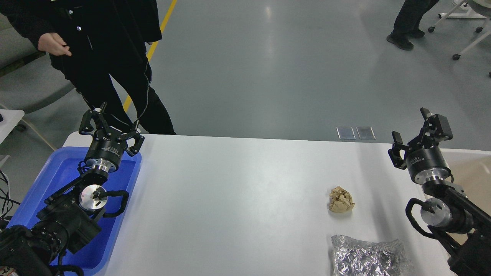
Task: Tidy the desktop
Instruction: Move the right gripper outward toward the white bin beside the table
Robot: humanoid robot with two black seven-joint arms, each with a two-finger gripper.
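Observation:
The white desktop (238, 199) fills the middle of the head view. On its right part lies a crumpled brown paper ball (340, 199), and a crinkled silver foil bag (368, 256) rests at the near edge below it. My left gripper (111, 124) hovers open over the far end of the blue tray (57, 172), holding nothing. At the table's right edge my right gripper (410, 128) is raised and open, empty, well right of the paper ball.
A beige bin (473, 172) stands off the right end of the table, partly behind my right arm. A person in black (103, 57) stands just beyond the table's far left corner. Another person's feet (402, 38) show far back right.

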